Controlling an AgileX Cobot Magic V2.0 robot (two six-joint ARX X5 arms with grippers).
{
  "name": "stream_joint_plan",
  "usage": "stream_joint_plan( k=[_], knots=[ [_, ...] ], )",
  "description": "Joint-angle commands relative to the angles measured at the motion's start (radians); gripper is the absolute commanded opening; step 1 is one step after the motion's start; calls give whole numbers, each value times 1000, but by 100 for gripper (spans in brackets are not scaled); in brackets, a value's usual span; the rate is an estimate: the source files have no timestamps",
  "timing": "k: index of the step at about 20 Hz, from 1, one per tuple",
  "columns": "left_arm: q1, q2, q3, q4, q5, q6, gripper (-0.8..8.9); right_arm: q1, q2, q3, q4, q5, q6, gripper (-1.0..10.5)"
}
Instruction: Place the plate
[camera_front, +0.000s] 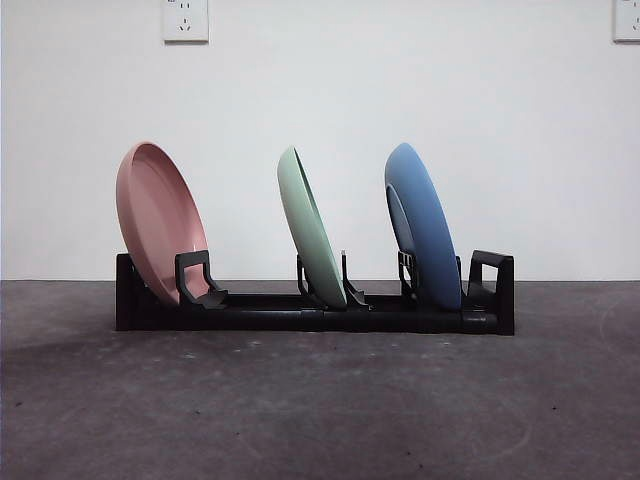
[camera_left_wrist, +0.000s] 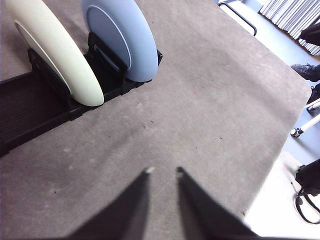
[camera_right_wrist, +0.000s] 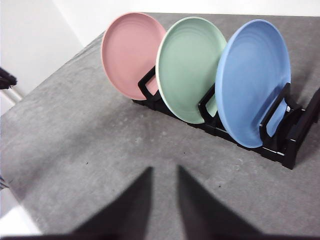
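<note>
On the black rack stand the pink plate, green plate and blue plate, all placed. Left gripper and right gripper hang slightly open, empty, away from the rack; opening and reaching in toward the rack seems best.

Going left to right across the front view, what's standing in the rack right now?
pink plate → green plate → blue plate, all leaning the same way in the black rack, with an unfilled end bracket past the blue one.
</note>
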Motion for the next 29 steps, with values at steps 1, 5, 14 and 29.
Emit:
stream_joint_plan(
  k=[1,5,14,29],
  knots=[
    [-5,7,22,5,0,-4,329,10,5,14,8,-2,-11,323],
    [-5,7,22,4,0,-32,545,15,5,14,8,-2,-10,498],
    [-5,-8,22,-53,1,-50,562,37,38,19,29,-7,91,496],
    [-4,-158,22,-189,0,-46,560,213,813,510,64,86,129,496]
  ],
)
